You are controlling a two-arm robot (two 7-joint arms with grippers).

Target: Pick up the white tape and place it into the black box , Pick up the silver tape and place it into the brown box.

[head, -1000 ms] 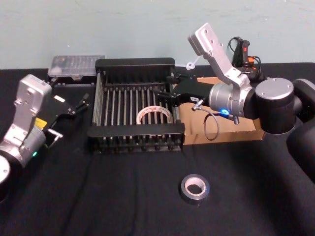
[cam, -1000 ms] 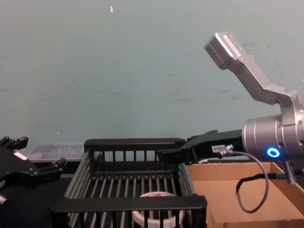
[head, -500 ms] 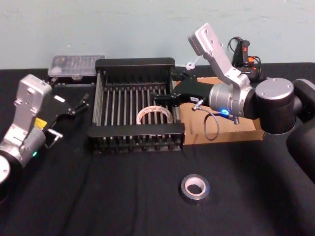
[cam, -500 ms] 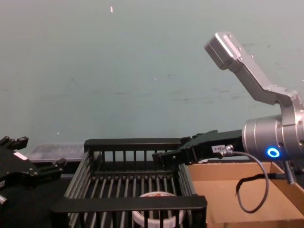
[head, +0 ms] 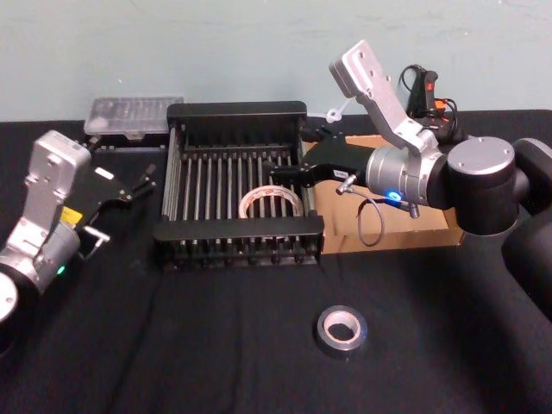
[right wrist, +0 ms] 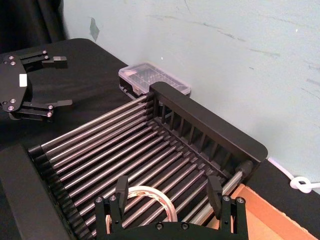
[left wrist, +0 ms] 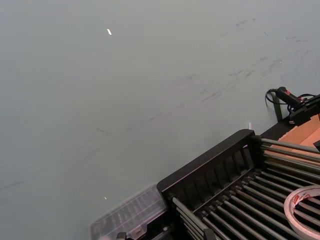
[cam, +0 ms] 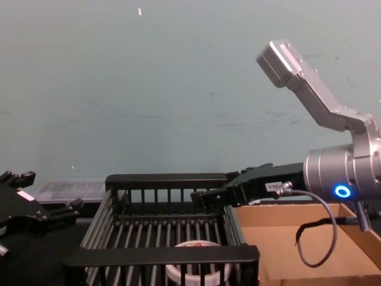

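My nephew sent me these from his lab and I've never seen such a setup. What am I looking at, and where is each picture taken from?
This is a two-armed robot at a black table. One picture looks down from its head, one looks forward from its chest, and two come from cameras on its wrists.

On the table stand a black slatted crate and, beside it, a brown cardboard tray. The white tape with red markings lies flat inside the crate. A silver tape roll lies on the cloth nearer the robot. A clear plastic case sits behind the crate.

The right claw hangs open and empty above the crate's right side. The left claw waits open, left of the crate, holding nothing.
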